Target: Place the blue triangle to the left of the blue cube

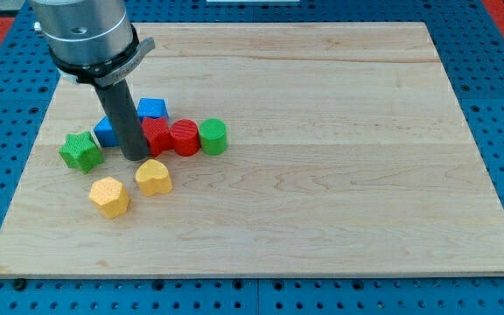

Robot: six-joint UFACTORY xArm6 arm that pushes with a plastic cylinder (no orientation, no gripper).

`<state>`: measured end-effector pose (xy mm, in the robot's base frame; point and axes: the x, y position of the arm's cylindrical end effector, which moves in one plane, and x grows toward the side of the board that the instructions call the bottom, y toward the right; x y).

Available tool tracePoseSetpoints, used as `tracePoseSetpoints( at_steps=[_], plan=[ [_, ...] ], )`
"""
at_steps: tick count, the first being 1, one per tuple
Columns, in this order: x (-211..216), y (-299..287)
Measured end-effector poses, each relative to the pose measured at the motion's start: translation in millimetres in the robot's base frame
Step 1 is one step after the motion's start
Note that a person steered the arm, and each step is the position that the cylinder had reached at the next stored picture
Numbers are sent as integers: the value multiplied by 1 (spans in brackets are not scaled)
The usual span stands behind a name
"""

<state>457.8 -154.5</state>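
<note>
Landmark for this record: the blue cube [152, 109], standing in the left half of the wooden board [339, 175].

Nearest the view's bottom, a yellow hexagonal block [109, 196] sits below and left of the blue cube, well apart from it. Just to its right and slightly higher lies a yellow heart-shaped block [153, 177], almost straight below the cube; the two yellow pieces are near each other but not touching.

Next row up: a green star-shaped block [80, 150] lies to the lower left of the cube. My tip [135, 156] rests on the board just below and slightly left of the cube, right of the green star. The arm ends in a plain rod, with no jaws to report. Touching the rod's right side is a red block [157, 136], shape not clear, directly beneath the cube. A red cylinder [184, 137] abuts it on the right, and a green cylinder [213, 136] follows, closing the row to the cube's lower right.

The blue triangle [106, 131] lies immediately left of the rod, down and to the left of the blue cube, partly hidden behind the rod; whether it touches the cube cannot be determined.

Farthest, the arm's grey housing [86, 35] stands above and left of the cube. A blue perforated table [497, 87] surrounds the board.
</note>
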Motion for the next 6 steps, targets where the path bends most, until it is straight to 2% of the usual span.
tracePoseSetpoints(
  at_steps=[4, 6],
  plan=[
    [-39, -78],
    [-21, -88]
  ],
)
